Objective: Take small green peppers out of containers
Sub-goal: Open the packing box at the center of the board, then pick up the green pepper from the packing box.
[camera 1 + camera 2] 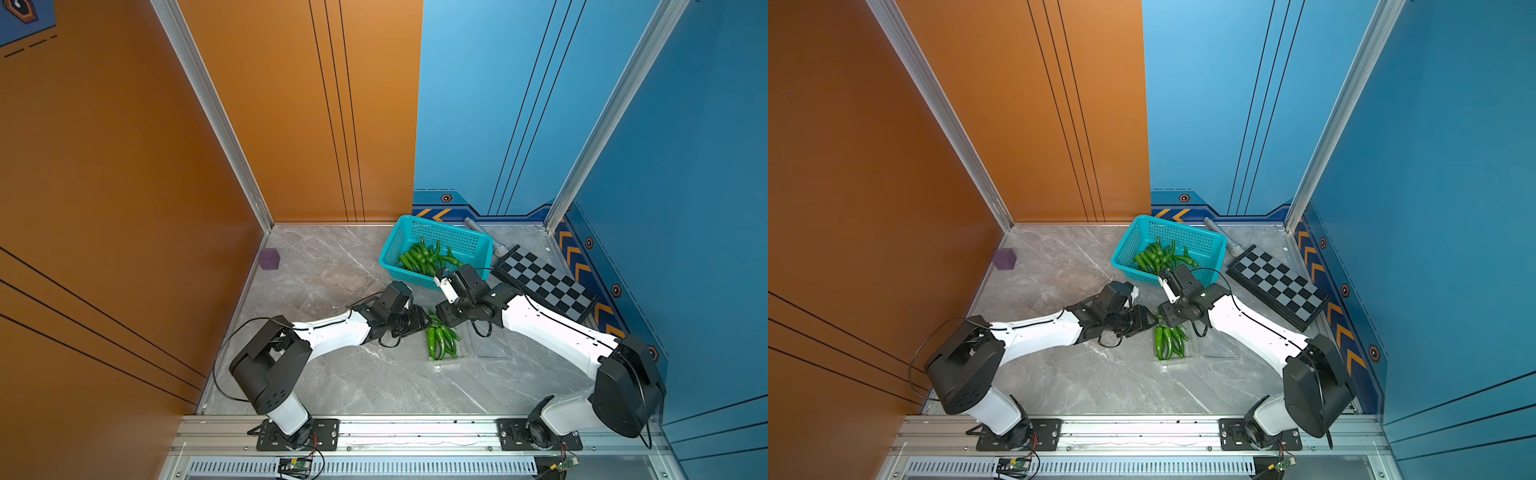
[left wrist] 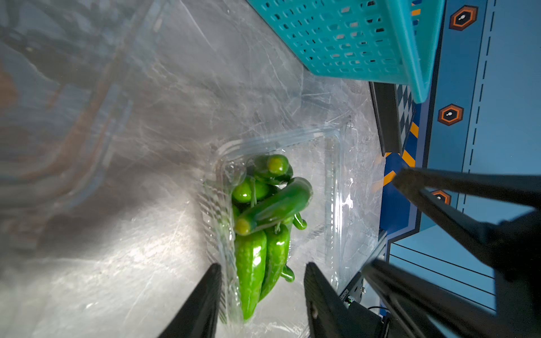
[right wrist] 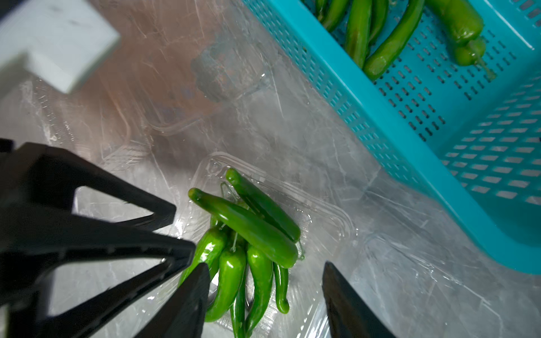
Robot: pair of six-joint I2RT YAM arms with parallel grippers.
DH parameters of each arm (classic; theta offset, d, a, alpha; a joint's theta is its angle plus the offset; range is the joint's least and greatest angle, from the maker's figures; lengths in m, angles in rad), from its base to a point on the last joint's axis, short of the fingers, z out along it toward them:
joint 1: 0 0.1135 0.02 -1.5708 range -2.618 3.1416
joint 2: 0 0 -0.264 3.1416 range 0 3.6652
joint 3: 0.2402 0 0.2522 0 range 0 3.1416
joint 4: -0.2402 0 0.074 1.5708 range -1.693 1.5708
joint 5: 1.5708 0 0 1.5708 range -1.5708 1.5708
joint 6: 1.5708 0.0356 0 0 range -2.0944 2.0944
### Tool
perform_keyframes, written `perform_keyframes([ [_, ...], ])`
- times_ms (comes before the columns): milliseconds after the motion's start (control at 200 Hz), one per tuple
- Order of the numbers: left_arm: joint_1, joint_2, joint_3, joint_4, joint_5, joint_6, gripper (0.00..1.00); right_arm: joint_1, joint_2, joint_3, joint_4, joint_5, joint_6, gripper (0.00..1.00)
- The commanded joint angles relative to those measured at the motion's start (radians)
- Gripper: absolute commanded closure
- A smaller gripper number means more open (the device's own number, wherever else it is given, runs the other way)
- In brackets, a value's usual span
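Left tool [image 2: 263, 264]: jaws partly apart, gripping nothing. Right tool [image 3: 266, 264]: jaws well apart, empty. Both hang close together over one container [image 2: 333, 164], a clear tray on the grey counter [image 1: 353, 374], lid open beside it. Small green peppers [image 3: 248, 231]: a heap inside that container, directly beneath both tools; whether either tool touches them is unclear from these angles. Teal basket [image 1: 457, 237], just beyond the right tool: holds further peppers [image 1: 428, 257]. Chequered board [image 1: 544, 282]: flat on the counter, off the right tool's outer side.
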Motion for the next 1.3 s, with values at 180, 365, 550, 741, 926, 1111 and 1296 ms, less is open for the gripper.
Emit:
perform_keyframes([
  [180, 0.001, -0.114, -0.027, -0.138, -0.021, 0.063, 0.51, 0.001, 0.054, -0.009, 0.042, -0.07, -0.034, 0.38],
  [365, 0.016, -0.229, -0.089, -0.191, -0.058, 0.076, 0.51, 0.009, 0.076, -0.009, 0.044, -0.104, -0.052, 0.37],
  [550, 0.036, -0.271, -0.097, -0.204, -0.06, 0.083, 0.51, 0.028, 0.104, -0.009, 0.039, -0.123, -0.059, 0.38],
  [741, 0.045, -0.283, -0.112, -0.204, -0.062, 0.082, 0.51, 0.033, 0.127, -0.005, 0.041, -0.094, -0.08, 0.39],
  [926, 0.057, -0.297, -0.122, -0.204, -0.063, 0.085, 0.51, 0.04, 0.176, 0.02, 0.044, -0.079, -0.088, 0.43],
  [1111, 0.064, -0.308, -0.128, -0.204, -0.065, 0.085, 0.51, 0.047, 0.204, 0.047, 0.059, -0.05, -0.104, 0.43],
  [1296, 0.068, -0.306, -0.127, -0.204, -0.065, 0.085, 0.51, 0.05, 0.223, 0.054, 0.064, -0.043, -0.117, 0.44],
])
